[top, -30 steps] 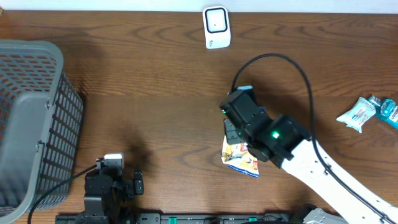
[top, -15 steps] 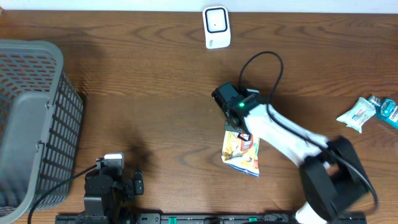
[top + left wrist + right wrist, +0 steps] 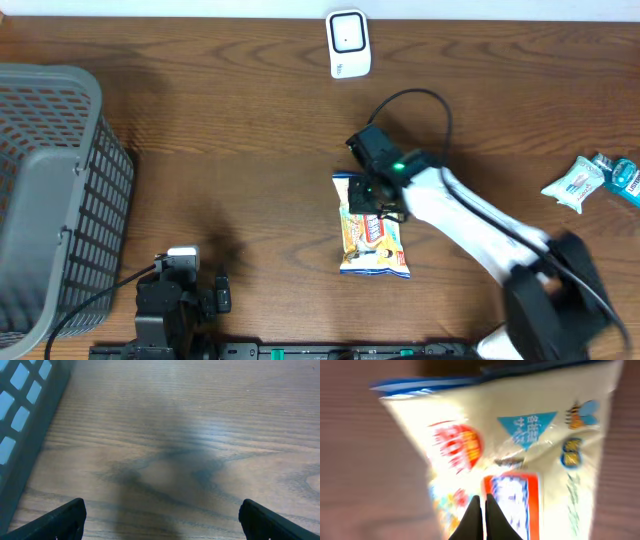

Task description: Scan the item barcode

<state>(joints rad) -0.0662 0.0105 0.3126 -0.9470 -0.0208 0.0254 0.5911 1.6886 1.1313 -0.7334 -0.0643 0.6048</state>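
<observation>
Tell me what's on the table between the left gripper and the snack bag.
Nothing. The overhead view shows only bare wooden table between the open left gripper and the snack bag.

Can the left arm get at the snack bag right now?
Probably yes: only bare table lies between the open left gripper and the snack bag. The right gripper, shut and empty above the bag, crowds that side.

basket [image 3: 95,190] far left | scanner [image 3: 348,44] back centre | snack bag [image 3: 372,235] mid-table | packets [image 3: 590,182] far right
</observation>
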